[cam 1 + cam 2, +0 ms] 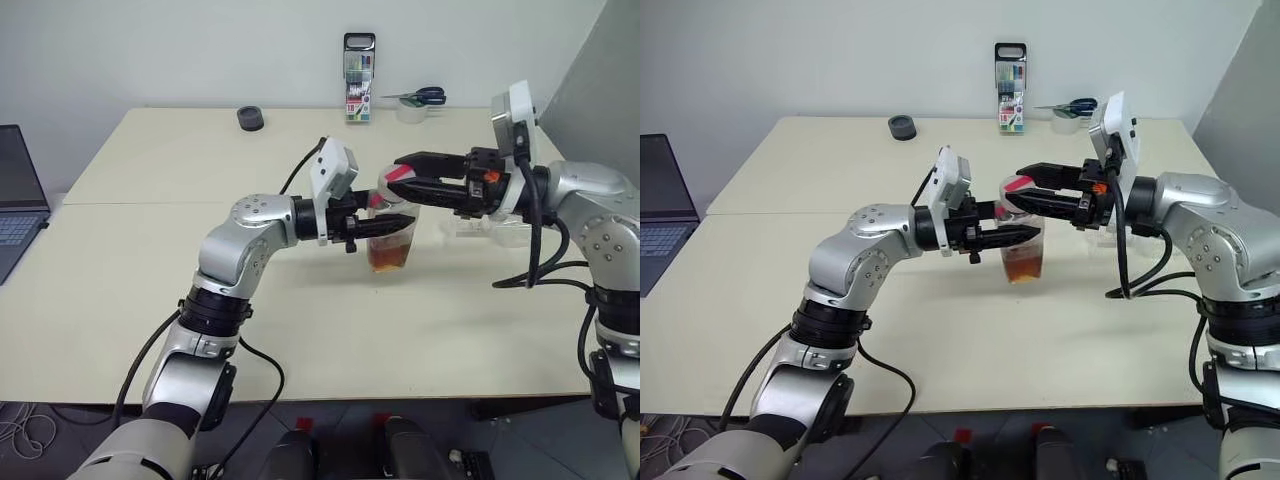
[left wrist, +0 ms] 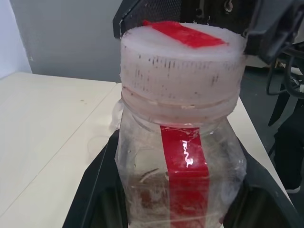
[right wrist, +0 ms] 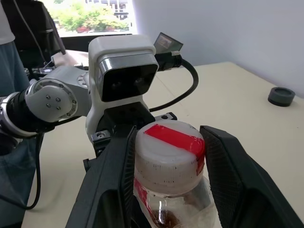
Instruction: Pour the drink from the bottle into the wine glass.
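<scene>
**Cap still on, both grippers at the bottle**

In the head views we are holding the bottle (image 1: pixel 390 238) upright over the table (image 1: pixel 150 290) with our left gripper (image 1: pixel 385 224), its fingers closed tight around the body. The drink (image 1: pixel 1023 266) is sitting low inside. Our right gripper (image 1: pixel 1025 190) is reaching in level at the cap (image 1: pixel 1019 184). The wine glass (image 1: pixel 478 222) is standing to the right of the bottle, beside the right arm.

In the left wrist view the black fingers (image 2: pixel 95 190) are hugging the bottle.

In the right wrist view the two fingers (image 3: pixel 114 190) are flanking the cap; the left one is touching it, and so is the other.

We think a slipping grip may tilt the bottle and spill.

The table is pale and matte, against a white wall.
</scene>
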Tool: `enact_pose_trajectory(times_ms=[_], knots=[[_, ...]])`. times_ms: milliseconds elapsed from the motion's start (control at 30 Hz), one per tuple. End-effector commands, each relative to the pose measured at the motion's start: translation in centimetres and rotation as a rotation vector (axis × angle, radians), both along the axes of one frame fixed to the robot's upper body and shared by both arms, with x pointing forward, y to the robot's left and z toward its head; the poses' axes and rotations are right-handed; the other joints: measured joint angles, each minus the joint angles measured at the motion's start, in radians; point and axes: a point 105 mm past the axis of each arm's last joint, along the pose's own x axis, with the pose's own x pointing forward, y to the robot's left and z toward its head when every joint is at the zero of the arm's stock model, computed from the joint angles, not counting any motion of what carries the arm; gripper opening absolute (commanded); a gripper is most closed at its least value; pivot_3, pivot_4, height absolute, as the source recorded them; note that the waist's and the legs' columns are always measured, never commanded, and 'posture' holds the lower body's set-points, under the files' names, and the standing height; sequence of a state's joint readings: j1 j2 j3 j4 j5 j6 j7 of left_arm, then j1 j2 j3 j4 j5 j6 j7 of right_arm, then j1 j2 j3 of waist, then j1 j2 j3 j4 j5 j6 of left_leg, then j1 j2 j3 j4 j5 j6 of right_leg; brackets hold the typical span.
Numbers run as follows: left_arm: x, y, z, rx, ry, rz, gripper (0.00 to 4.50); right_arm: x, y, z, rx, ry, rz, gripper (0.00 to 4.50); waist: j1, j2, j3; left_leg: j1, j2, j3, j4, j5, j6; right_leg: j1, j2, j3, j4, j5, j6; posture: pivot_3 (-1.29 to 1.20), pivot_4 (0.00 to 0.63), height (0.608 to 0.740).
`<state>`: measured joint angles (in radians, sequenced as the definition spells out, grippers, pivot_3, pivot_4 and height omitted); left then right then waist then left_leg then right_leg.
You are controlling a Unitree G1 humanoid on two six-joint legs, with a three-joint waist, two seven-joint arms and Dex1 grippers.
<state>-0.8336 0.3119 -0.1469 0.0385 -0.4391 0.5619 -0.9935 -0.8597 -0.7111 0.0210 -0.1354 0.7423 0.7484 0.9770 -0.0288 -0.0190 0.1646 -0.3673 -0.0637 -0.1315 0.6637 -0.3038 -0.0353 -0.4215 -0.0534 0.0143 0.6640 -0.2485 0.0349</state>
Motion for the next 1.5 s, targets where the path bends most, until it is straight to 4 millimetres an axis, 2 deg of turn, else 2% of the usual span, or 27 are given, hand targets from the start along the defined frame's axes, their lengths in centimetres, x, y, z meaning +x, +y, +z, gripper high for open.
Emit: enact_pose_trajectory(times_ms=[33, 100, 267, 400, 567, 767, 1100, 1333, 1500], knots=[[-1.1, -0.7, 1.9, -0.037, -0.068, -0.05, 1.9, -1.3, 1.9, 0.7, -0.041, -0.044, 0.139, 2.11, 0.0, 0.0, 0.0, 0.0, 0.0, 0.0, 0.0, 0.0, 0.0, 0.0, 0.0, 0.0, 0.0, 0.0, 0.0, 0.0, 0.15, 0.74], [-1.2, -0.8, 1.9, -0.04, -0.069, -0.053, 1.9, -1.1, 1.8, 0.7, -0.044, -0.032, 0.144, 2.79, 0.0, 0.0, 0.0, 0.0, 0.0, 0.0, 0.0, 0.0, 0.0, 0.0, 0.0, 0.0, 0.0, 0.0, 0.0, 0.0, 0.15, 0.74], [-1.0, -0.7, 1.8, -0.042, -0.068, -0.041, 1.9, -1.6, 0.1, 1.1, -0.033, -0.006, 0.076, 4.45, 0.002, 0.0, 0.0, -0.001, 0.0, 0.0, 0.0, 0.0, 0.0, 0.0, -0.001, 0.0, 0.0, 0.0, 0.0, 0.0, 0.15, 0.74], [-0.9, -0.4, 1.4, -0.04, -0.061, -0.029, 1.9, -3.2, -0.9, 1.0, -0.022, 0.013, 0.004, 4.45, 0.007, 0.0, 0.0, -0.002, 0.0, -0.001, 0.0, 0.0, 0.0, -0.001, -0.002, 0.0, -0.001, 0.0, 0.0, 0.0, 0.15, 0.74], [-0.7, -0.6, 1.6, -0.046, -0.061, -0.026, 1.9, -3.5, -0.5, 1.3, 0.07, -0.016, -0.128, 4.45, 0.004, 0.0, 0.0, -0.001, 0.0, 0.0, 0.0, 0.0, 0.0, -0.001, -0.001, 0.001, 0.0, 0.0, 0.0, 0.0, 0.15, 0.74], [-0.5, -0.8, 1.9, -0.052, -0.068, -0.029, 1.9, -3.0, -0.1, 1.9, 0.143, -0.093, -0.275, 4.45, 0.004, 0.0, 0.0, -0.001, 0.0, -0.001, 0.001, 0.0, 0.0, -0.001, -0.001, 0.001, 0.0, 0.0, 0.0, 0.0, 0.15, 0.74], [-0.4, -1.0, 2.1, -0.056, -0.075, -0.031, 1.9, -2.3, 0.6, 0.9, 0.158, -0.148, -0.39, 4.45, 0.002, 0.0, 0.0, -0.001, 0.0, 0.0, 0.001, 0.0, 0.0, -0.001, -0.001, 0.001, 0.0, 0.0, 0.0, 0.0, 0.15, 0.74], [-0.3, -1.0, 2.1, -0.052, -0.075, -0.031, 1.9, -0.5, -1.1, 0.9, 0.204, -0.142, -0.494, 4.45, 0.002, 0.0, 0.0, -0.001, 0.0, 0.0, 0.001, 0.0, 0.0, -0.001, -0.001, 0.001, 0.001, 0.0, 0.0, 0.0, 0.15, 0.74], [-0.2, -0.9, 2.1, -0.051, -0.074, -0.028, 1.9, -0.5, -1.8, 0.8, 0.206, -0.134, -0.512, 4.45, 0.002, 0.0, 0.0, -0.001, 0.0, 0.0, 0.0, 0.0, 0.0, -0.001, -0.001, 0.001, 0.0, 0.0, 0.0, 0.0, 0.15, 0.74]])
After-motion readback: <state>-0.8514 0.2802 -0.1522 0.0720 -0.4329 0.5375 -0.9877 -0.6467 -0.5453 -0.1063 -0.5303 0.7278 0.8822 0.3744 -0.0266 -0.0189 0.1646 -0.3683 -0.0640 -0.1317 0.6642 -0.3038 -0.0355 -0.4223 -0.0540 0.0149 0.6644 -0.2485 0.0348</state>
